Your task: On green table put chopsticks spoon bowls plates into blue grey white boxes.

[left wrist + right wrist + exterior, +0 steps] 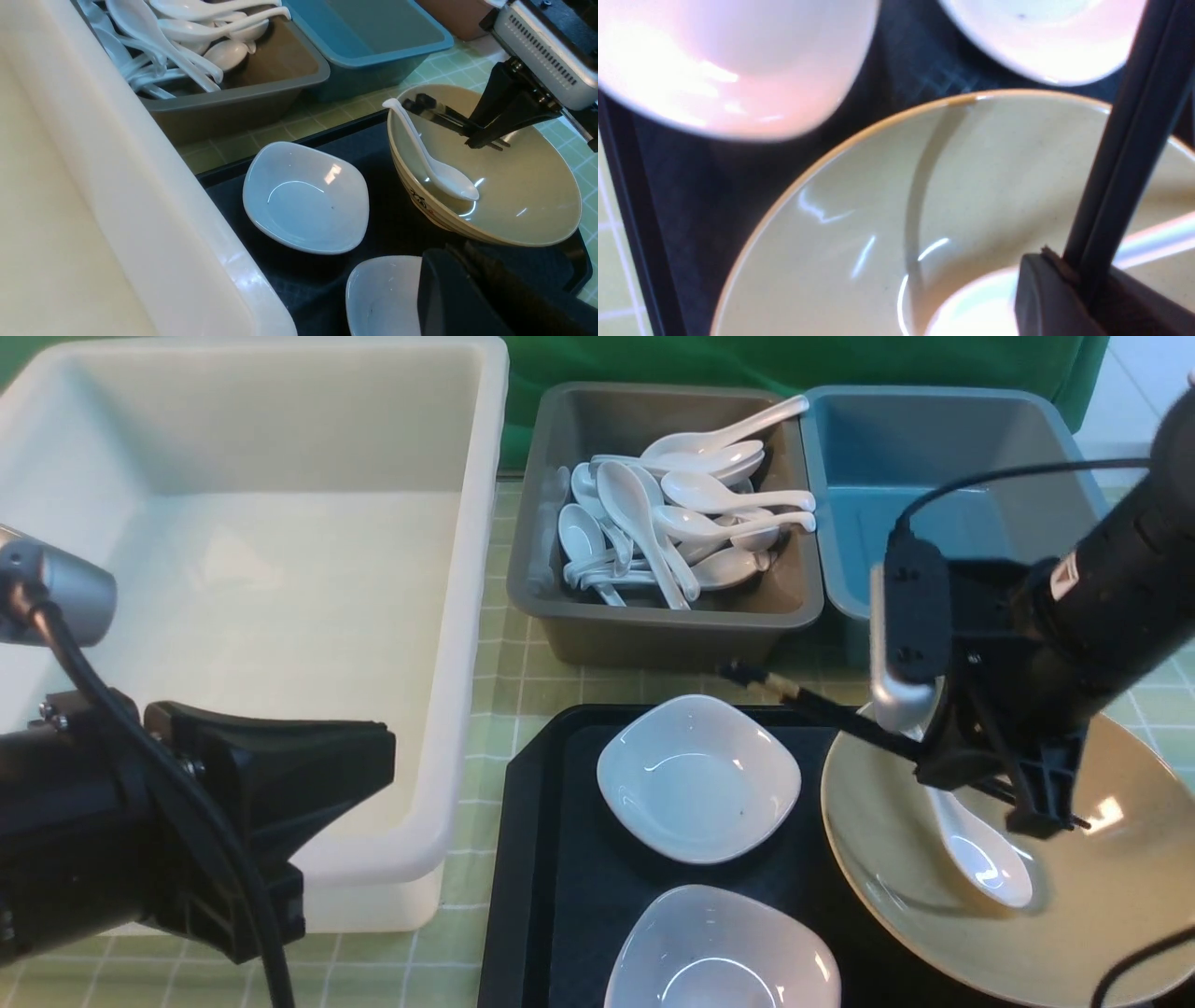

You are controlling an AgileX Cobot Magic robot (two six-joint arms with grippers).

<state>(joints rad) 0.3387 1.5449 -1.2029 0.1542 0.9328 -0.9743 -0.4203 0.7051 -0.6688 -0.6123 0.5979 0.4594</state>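
1. left gripper (378,756), its black fingers pressed together on nothing, hangs beside the very large white plastic tub (471,644).
2. two small glossy white rounded-square plates, the nearer dish (719,957) and the farther dish (695,779), sit on the black textured tray (537,859).
3. wide, shallow tan-olive glazed bowl (1111,896) holds the white ceramic soup spoon (980,863); the dark marks on its outer wall are unreadable.
4. right gripper (1036,807) is clamped on the thin black chopsticks (822,707) over the bowl. it grips near one end, so the long overhang could swing, slip out or snag the spoon's handle on lifting.
5. farthest, on the pale green gridded table (523,672), the dark grey tub (653,635) holds a heap of white spoons (672,523); the teal blue tub (934,439) shows nothing inside.
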